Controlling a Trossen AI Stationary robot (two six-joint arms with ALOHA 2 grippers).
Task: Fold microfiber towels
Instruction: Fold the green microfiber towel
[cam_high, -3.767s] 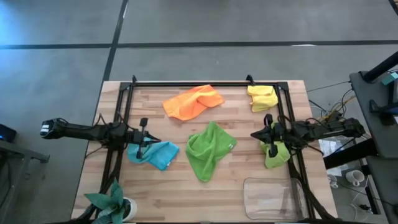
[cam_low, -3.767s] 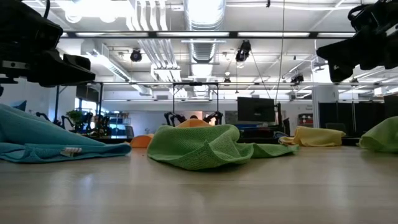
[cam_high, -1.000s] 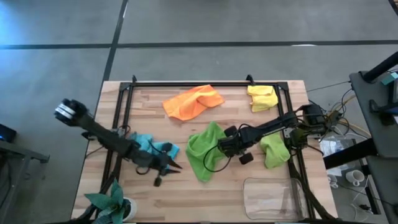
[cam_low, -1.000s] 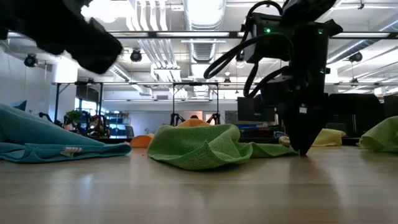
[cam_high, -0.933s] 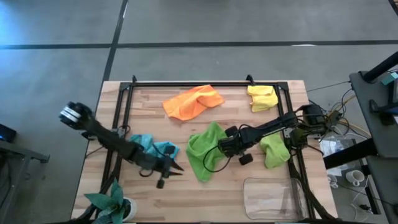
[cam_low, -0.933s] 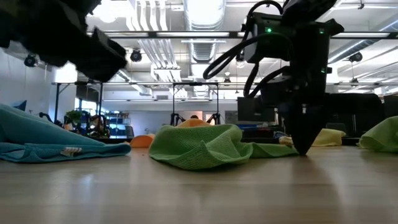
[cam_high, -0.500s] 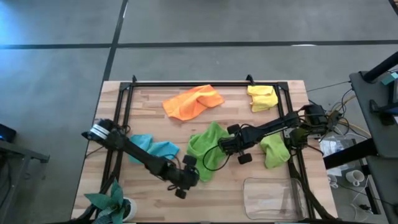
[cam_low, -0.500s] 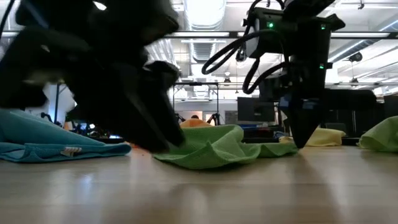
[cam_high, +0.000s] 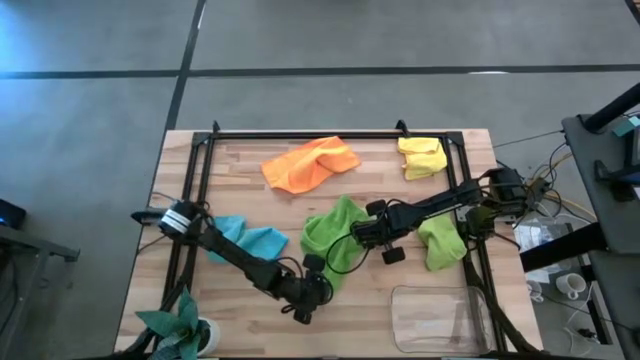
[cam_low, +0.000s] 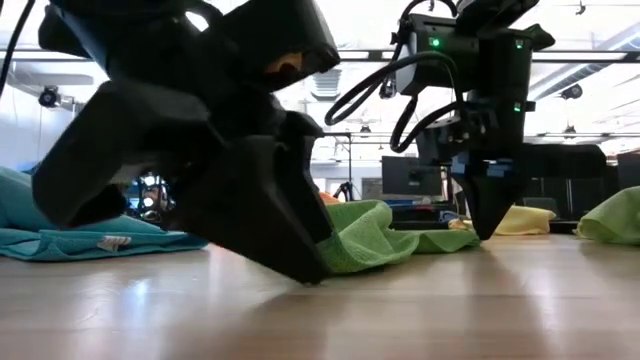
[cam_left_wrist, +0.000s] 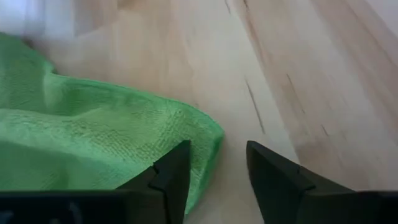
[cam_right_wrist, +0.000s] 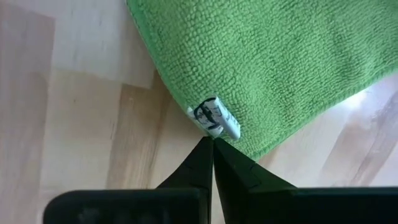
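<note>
A green towel (cam_high: 335, 245) lies crumpled at the table's middle. My right gripper (cam_high: 366, 234) is shut at the towel's right corner, pointing down, as the low view (cam_low: 487, 232) also shows. My left gripper (cam_high: 312, 287) is open and low at the towel's near corner (cam_left_wrist: 208, 134). One finger (cam_left_wrist: 171, 168) stands over the corner's edge and the other (cam_left_wrist: 267, 171) over bare wood; I cannot tell whether they touch the cloth. The light blue (cam_high: 250, 243), orange (cam_high: 310, 163), yellow (cam_high: 422, 157) and yellow-green (cam_high: 442, 243) towels lie around it. My right gripper's shut fingertips (cam_right_wrist: 205, 152) meet on the green towel's edge right by its small white tag (cam_right_wrist: 214, 119). They come from above, pointing down. Only the very tips reach the edge. The towel still lies on the table.
A clear plastic tray (cam_high: 440, 318) stands at the near right and a small plant (cam_high: 180, 325) at the near left corner. A black frame (cam_high: 300, 133) runs along the table's far and side edges. Bare wood shows in front of the green towel.
My left gripper has swept from beside the light blue towel toward the table's right and near edge, coming down at the green towel's near corner. My right gripper has opened and shut again and has come down at the towel's right corner.
</note>
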